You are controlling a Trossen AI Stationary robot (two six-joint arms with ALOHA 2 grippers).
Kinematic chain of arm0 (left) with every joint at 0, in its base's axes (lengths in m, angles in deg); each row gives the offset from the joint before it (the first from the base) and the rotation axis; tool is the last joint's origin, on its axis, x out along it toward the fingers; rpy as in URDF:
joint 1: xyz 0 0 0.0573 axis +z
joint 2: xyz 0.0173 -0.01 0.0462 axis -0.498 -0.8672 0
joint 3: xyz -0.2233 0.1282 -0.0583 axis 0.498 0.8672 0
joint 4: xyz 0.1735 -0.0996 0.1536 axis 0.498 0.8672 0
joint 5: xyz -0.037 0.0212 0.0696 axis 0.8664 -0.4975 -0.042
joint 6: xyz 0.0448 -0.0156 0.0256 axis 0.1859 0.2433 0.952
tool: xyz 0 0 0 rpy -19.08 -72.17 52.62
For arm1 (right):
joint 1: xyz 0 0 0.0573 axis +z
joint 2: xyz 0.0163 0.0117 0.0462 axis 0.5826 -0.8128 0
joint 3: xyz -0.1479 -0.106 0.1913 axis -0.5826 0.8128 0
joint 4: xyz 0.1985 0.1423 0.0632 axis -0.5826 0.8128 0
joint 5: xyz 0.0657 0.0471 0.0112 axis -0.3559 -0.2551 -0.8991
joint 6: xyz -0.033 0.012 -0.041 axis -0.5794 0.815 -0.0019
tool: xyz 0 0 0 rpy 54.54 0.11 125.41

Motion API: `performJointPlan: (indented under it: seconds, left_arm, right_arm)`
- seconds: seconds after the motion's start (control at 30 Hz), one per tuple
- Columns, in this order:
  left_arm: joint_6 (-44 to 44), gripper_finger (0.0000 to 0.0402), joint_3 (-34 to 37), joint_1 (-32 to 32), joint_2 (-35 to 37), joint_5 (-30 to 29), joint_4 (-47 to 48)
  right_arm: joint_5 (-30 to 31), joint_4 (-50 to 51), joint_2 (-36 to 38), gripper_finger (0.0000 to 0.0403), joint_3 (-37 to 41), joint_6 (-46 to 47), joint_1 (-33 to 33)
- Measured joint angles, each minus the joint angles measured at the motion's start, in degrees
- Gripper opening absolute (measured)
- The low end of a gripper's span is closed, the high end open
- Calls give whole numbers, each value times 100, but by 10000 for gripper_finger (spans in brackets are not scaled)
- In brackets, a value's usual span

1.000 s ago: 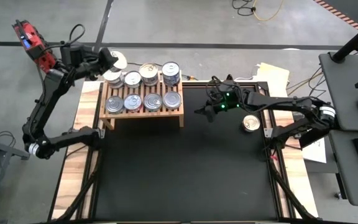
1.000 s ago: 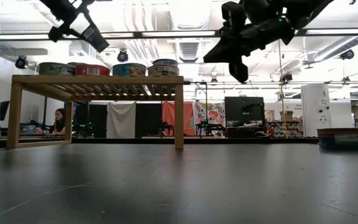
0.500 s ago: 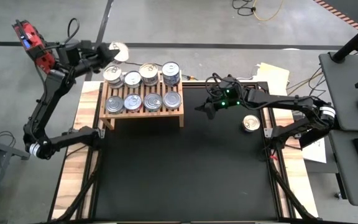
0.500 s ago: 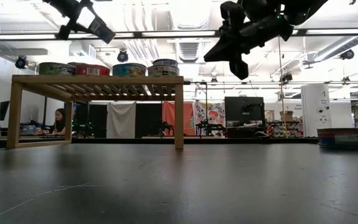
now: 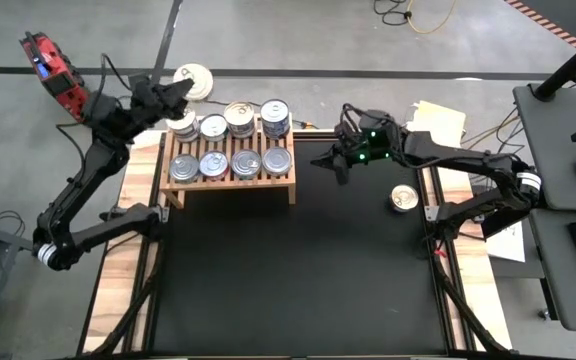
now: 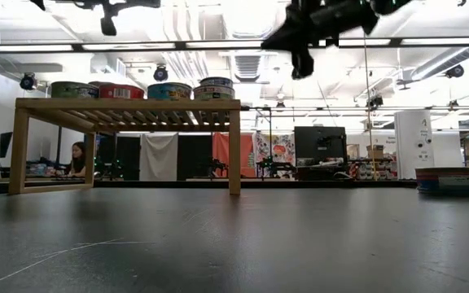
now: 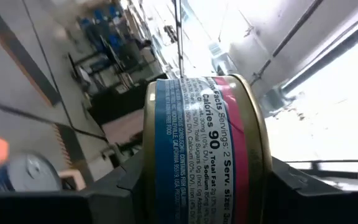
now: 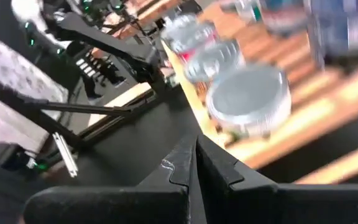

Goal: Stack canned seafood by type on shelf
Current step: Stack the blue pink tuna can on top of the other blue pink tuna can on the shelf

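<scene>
Left gripper [image 5: 181, 88], upper left, clamps a can [image 7: 204, 149] by its sidewall; rigid, smooth metal, probably slippery, so grip across the diameter. Right gripper [image 5: 340, 167] closed, empty, beside the shelf [image 5: 230, 178].

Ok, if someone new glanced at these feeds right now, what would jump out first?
Probably the wooden shelf at the table's far left, its slatted top crowded with silver-lidded cans in two rows. Next, the left pincer raised beyond the shelf's back corner, gripping a blue-and-pink labelled can. Also the lone can near the right edge, with the shut right pincer hanging beside the shelf.
</scene>
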Motion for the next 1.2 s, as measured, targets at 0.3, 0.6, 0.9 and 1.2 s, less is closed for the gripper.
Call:
performJointPlan:
  seconds: [0.3,0.6,0.9,1.2]
  left_arm:
    - [-663,169,134,-974,218,-325,281]
    - [-939,169,134,-2466,166,-1266,296]
    - [-1043,169,134,-4319,-254,-2980,238]
    - [-1683,169,134,-5292,-858,-4277,-226]
  right_arm:
    - [52,1286,-11,12,-1554,-2709,63]
    - [793,1370,-11,12,-2235,-5032,356]
    - [1378,1332,-13,32,-2358,-6868,930]
    - [1406,1070,-15,159,-2358,-7626,1295]
